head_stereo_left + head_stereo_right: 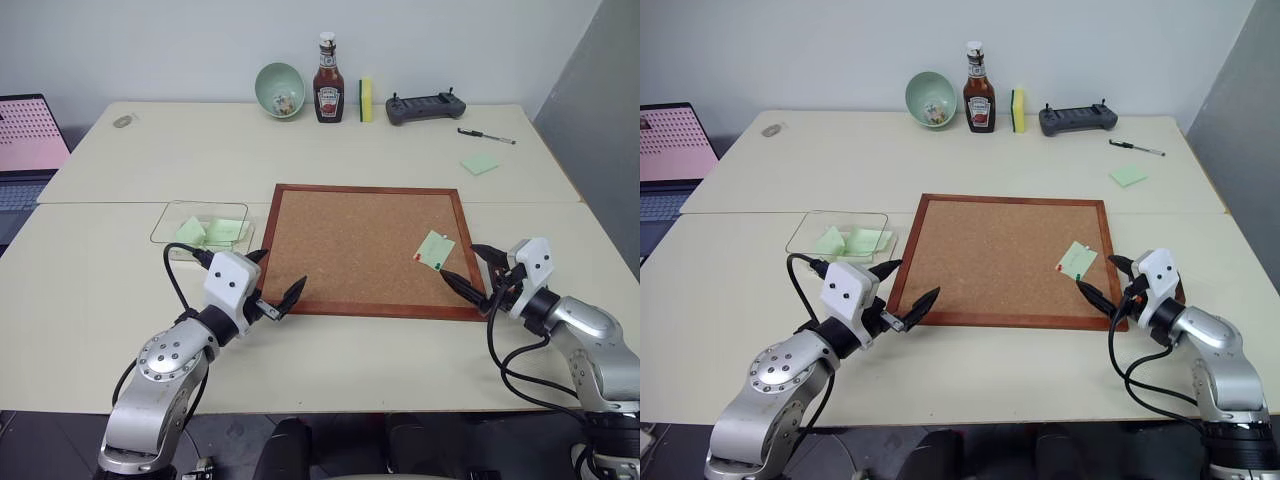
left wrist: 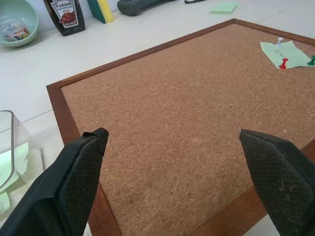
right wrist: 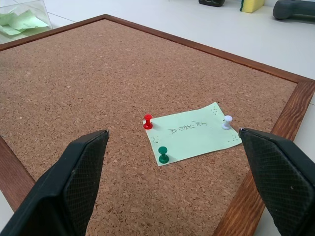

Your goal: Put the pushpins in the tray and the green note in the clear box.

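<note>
Now green note (image 3: 192, 133) pinned on corkboard (image 3: 88, 83) — just beyond spread right fingers (image 3: 275, 177); left fingers (image 2: 78, 182) spread.

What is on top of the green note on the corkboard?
Three pushpins stand on the green note: a red pushpin, a green pushpin and a white pushpin, with handwriting between them. The corkboard under the note is covered.

The laptop (image 1: 25, 150) is cut off at the edge (writing on green note (image 3: 191, 136) unreadable).
</note>
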`<state>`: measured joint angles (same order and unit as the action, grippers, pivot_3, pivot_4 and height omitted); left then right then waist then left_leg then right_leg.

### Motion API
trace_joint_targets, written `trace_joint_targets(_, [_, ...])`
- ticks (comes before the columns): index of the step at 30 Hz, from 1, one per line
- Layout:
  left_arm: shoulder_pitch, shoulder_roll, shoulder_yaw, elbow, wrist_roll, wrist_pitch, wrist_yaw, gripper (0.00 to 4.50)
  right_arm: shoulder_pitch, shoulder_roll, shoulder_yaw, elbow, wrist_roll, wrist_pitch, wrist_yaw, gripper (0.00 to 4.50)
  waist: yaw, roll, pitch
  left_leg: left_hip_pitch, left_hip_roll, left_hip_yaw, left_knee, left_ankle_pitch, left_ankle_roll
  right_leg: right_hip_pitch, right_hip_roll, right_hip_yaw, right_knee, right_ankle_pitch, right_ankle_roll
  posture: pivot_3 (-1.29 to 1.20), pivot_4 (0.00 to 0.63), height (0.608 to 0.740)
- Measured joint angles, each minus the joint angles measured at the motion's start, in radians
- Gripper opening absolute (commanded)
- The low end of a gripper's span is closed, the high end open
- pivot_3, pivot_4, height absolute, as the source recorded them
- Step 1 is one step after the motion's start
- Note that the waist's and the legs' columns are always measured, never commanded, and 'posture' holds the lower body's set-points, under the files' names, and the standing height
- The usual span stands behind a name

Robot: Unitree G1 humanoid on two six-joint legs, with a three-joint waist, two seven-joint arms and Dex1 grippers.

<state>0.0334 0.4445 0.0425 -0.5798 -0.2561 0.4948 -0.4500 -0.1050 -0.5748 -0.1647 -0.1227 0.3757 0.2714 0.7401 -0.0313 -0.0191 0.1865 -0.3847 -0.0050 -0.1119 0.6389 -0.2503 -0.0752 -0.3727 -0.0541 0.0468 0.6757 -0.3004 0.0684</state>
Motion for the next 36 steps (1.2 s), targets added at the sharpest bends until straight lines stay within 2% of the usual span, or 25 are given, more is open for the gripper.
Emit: trace_joint_targets(36, [-0.069, 0.013, 0.004, 0.050, -0.059, -0.052, -0.109, 4.50, 0.010, -0.010, -0.010, -0.004, 0.000, 0.008, -0.009, 4.49, 0.000, 0.000, 0.000, 0.000, 0.000, 0.000, 0.000, 0.000, 0.000, 0.000, 0.000, 0.000, 0.000, 0.000, 0.000, 0.00, 0.150, 0.740])
